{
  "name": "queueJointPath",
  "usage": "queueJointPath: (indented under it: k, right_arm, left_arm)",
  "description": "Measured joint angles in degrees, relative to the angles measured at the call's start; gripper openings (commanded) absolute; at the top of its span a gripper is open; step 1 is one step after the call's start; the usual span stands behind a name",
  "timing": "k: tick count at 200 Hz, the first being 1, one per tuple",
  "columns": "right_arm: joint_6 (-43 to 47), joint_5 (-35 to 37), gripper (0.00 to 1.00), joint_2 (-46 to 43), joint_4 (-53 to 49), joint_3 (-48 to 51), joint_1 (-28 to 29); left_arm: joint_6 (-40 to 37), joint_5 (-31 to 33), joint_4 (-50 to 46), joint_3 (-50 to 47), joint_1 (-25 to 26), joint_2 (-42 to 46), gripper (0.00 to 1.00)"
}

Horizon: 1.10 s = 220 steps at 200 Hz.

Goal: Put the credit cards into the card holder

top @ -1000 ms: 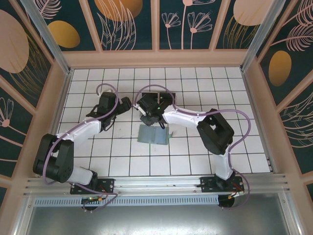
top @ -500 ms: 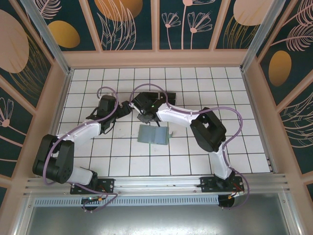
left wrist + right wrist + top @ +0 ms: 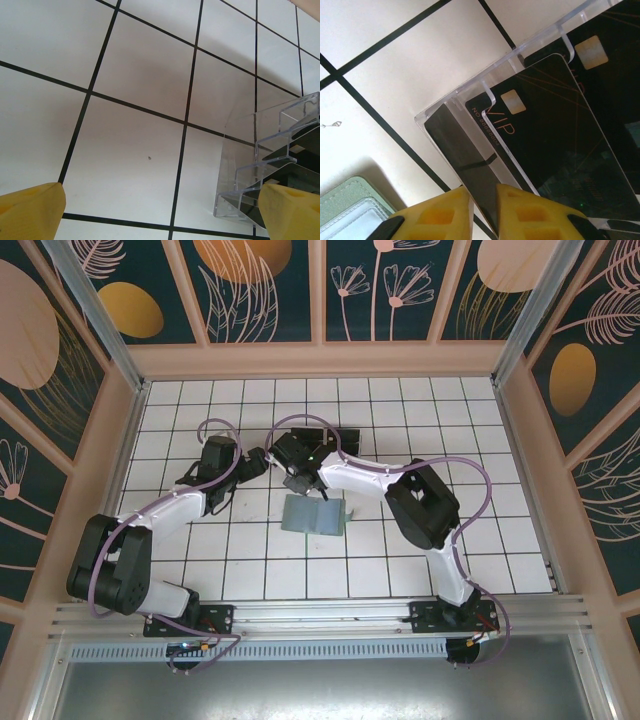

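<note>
Right jaws closing on a credit card (image 3: 464,152) (left jaws wide)

Left pincer (image 3: 161,212) wide open; right pincer (image 3: 484,209) closing.

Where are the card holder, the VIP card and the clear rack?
card holder (image 3: 312,517), top view, grey-green cover
VIP card (image 3: 550,131), right wrist view, black face
clear rack (image 3: 240,160), left wrist view, side wall

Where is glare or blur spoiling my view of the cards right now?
Right wrist: VIP card sharp but mirroring a green light; the right tool, closing on a black card, slightly soft. Left wrist: soft shadow across the tiles, clear rack glinting.
</note>
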State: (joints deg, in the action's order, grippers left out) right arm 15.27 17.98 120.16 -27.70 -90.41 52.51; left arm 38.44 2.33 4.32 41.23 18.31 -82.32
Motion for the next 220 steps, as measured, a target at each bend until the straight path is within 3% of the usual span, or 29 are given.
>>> queueJointPath:
  k: [95,220]
  right_arm:
    - [5.44,5.95,0.00,0.00,1.77,0.48,0.81]
    - [10.47,11.89,0.00,0.04,5.95,2.99,0.35]
  left_arm:
    - [0.61,-0.37,0.15,-0.63,-0.11,0.00,0.99]
    - [0.92,-1.55,0.66,-0.81,-0.31,0.00,0.99]
